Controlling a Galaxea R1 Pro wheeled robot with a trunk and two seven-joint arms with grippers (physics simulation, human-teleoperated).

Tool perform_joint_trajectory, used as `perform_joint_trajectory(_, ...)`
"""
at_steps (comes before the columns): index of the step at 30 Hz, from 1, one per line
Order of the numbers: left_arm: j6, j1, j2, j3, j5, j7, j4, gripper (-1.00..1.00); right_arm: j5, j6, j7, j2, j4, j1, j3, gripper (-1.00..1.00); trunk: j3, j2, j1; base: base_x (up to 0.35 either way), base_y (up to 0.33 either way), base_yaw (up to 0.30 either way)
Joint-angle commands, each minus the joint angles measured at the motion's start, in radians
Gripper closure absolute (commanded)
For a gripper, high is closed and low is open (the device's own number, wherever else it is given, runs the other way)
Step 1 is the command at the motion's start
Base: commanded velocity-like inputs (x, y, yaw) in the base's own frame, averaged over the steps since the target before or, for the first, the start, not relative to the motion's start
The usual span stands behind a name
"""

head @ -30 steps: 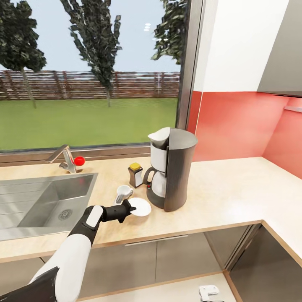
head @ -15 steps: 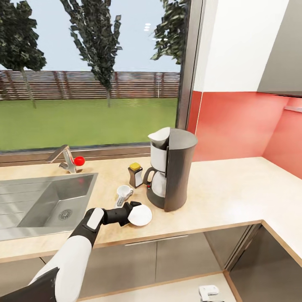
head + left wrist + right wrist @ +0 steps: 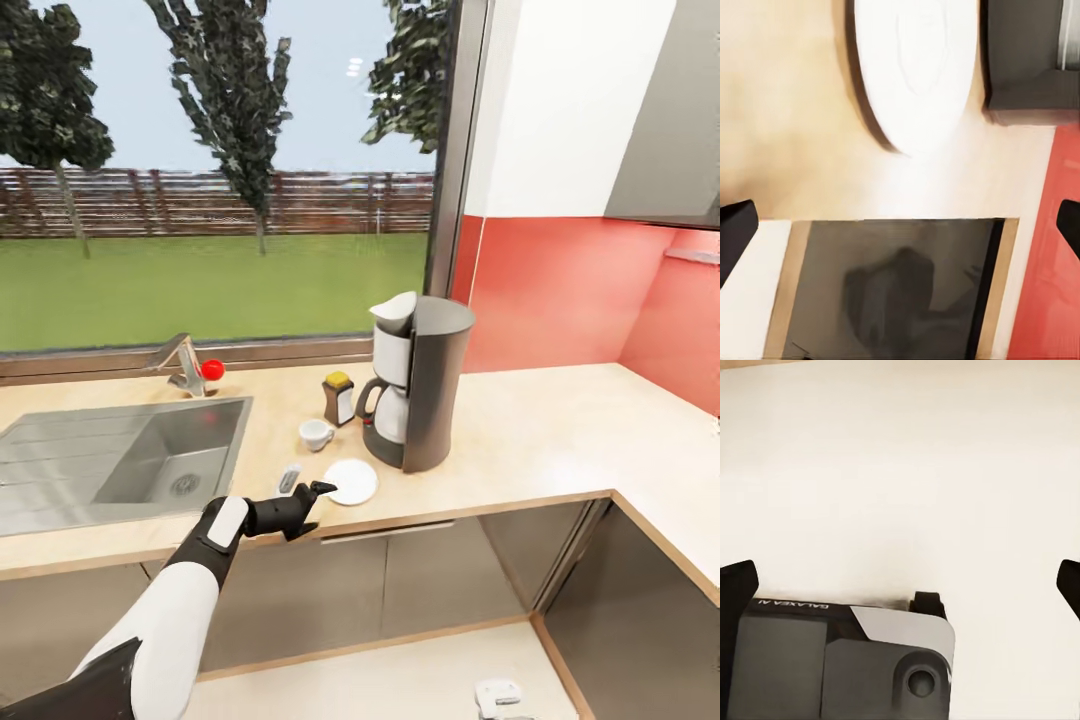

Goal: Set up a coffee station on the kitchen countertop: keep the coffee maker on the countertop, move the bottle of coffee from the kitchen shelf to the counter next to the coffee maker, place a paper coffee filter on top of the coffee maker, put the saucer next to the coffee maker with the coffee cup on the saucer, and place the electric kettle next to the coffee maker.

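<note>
The coffee maker (image 3: 421,385) stands on the beige kitchen countertop (image 3: 540,440). The bottle of coffee (image 3: 338,398) is just to its left, and the coffee cup (image 3: 316,434) stands upright in front of the bottle. The saucer (image 3: 351,481) lies flat on the counter before the machine, also seen in the left wrist view (image 3: 919,67) beside the machine's base (image 3: 1024,75). My left gripper (image 3: 310,497) (image 3: 900,225) hangs open at the counter's front edge, just short of the saucer and holding nothing. My right gripper (image 3: 900,581) is open over pale floor. The paper coffee filter and electric kettle are out of view.
A steel sink (image 3: 130,465) with a tap (image 3: 185,365) takes up the counter's left part. A small pale part of my left wrist shows between sink and saucer. Grey cabinets (image 3: 400,590) run under the counter. A thin grey shelf (image 3: 695,256) juts from the red wall, far right.
The whole picture has shifted, so the camera moved back. My left gripper let go of the saucer, which now lies flat, and drew back toward the counter edge.
</note>
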Motion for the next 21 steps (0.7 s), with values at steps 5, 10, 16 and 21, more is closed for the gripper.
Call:
perform_joint_trajectory(5, 0.015, 0.000, 0.001, 0.009, -0.007, -0.013, -0.001, -1.00, -0.009, 0.004, 0.001, 0.000, 0.000, -0.001, 0.008, -1.00, -0.002, -0.002, 0.000, -0.317, 0.089, 0.000)
perform_joint_trajectory(10, 0.033, 0.049, 0.002, -0.001, -0.008, -0.039, -0.012, -1.00, -0.009, 0.004, 0.001, 0.000, 0.000, -0.001, 0.008, -1.00, -0.002, -0.002, 0.000, -0.327, 0.010, 0.000)
perform_joint_trajectory(16, 0.080, 0.188, 0.085, -0.096, -0.019, -0.189, -0.019, -1.00, -0.009, 0.003, 0.000, 0.000, 0.000, -0.001, 0.008, -1.00, -0.002, -0.002, 0.000, -0.242, 0.001, 0.000)
perform_joint_trajectory(21, 0.029, 0.377, 0.254, -0.280, -0.030, -0.288, -0.018, -1.00, -0.009, 0.001, 0.000, -0.001, 0.000, -0.001, 0.008, -1.00, -0.002, -0.002, 0.000, -0.017, 0.000, 0.000)
